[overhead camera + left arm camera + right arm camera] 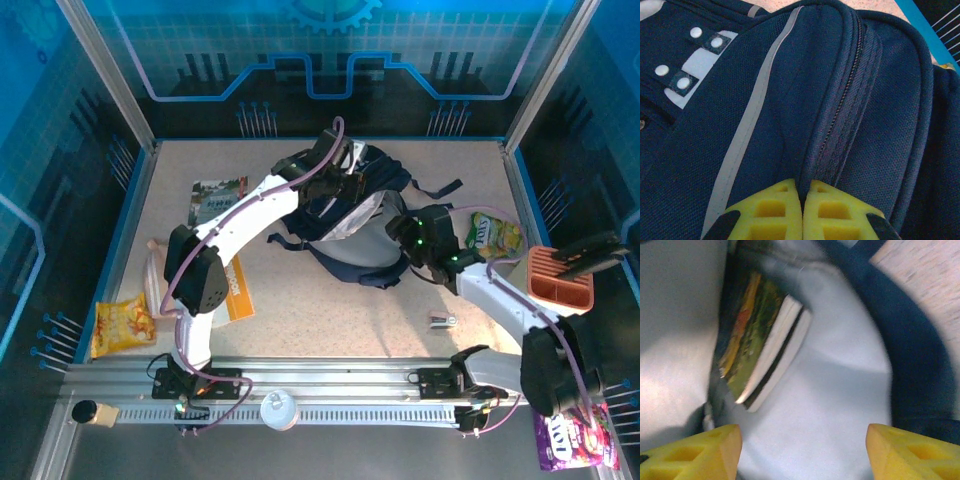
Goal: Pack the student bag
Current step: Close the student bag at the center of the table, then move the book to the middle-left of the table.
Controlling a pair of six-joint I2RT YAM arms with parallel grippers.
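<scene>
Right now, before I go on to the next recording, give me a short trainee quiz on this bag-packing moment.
1. True or false: the right gripper is shut on the book.
2. What does the left gripper pinch? A the bag; B a pen; C a bottle.
3. Does the yellow snack packet lie in the bag or on the table?

Key
1. False: its jaws stand open, and the book lies free inside the bag.
2. A.
3. On the table, outside the bag.
</scene>
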